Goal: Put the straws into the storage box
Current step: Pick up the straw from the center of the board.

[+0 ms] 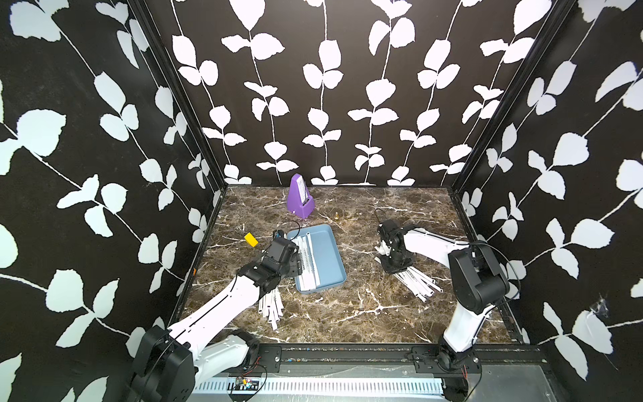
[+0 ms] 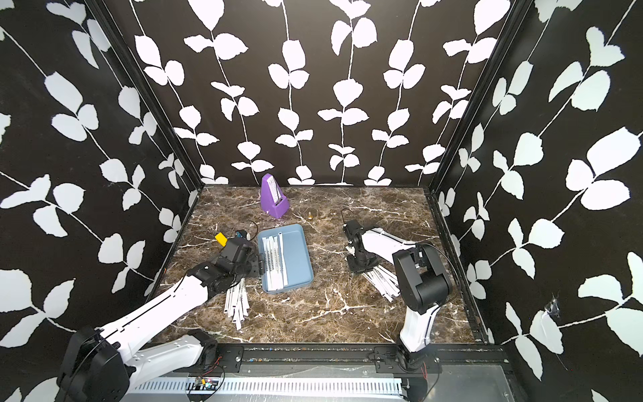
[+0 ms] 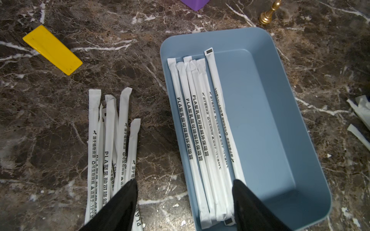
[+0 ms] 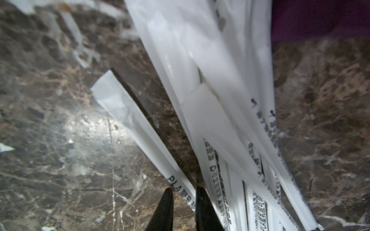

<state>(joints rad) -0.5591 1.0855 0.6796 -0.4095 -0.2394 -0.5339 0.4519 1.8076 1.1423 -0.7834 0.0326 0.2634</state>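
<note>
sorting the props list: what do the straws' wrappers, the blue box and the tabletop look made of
Straws: matte white paper wrappers, crimped ends, dark print. Storage box: likely plastic, smooth light blue, moulded rounded corners. Tabletop: glossy brown marble look with white veins; stone or laminate, cannot tell.

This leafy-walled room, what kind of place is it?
Likely a robot practice booth, not a home: a left arm and right arm bolted to a front rail, leaf-papered walls boxing in a marble-look tabletop, straws in a storage box.
</note>
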